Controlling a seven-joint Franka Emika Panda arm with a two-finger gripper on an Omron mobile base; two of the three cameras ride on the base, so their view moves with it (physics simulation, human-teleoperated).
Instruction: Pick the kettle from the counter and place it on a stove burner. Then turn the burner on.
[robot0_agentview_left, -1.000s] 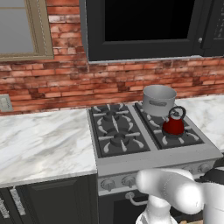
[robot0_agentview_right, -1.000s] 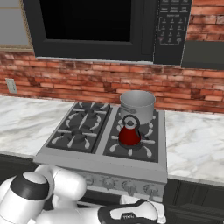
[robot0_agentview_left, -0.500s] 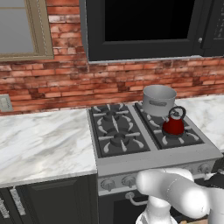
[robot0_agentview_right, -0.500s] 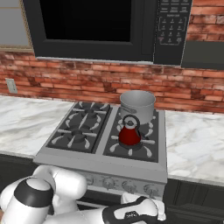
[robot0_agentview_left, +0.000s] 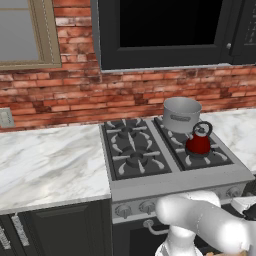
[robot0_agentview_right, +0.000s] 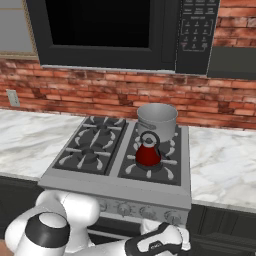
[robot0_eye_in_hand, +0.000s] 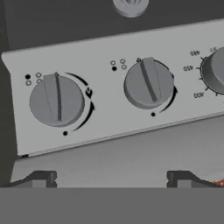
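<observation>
Kettle (robot0_agentview_right: 148, 153) sits on front-right stove burner (robot0_agentview_right: 150, 167), just fwd of steel pot (robot0_agentview_right: 157, 120); gripper (robot0_eye_in_hand: 111, 177) is well below it at the stove's front panel, jaws spread wide, holding nothing. Vs earlier frames: kettle unmoved, arm shifted slightly. Hand view adds close detail: two control knobs (robot0_eye_in_hand: 57, 100) (robot0_eye_in_hand: 148, 83) directly ahead of fingertips (robot0_eye_in_hand: 41, 178).

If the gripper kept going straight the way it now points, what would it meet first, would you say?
Probably the stove's front panel, between the two knobs. The open gripper faces it squarely, aimed slightly below them, though the gap is hard to judge.
</observation>
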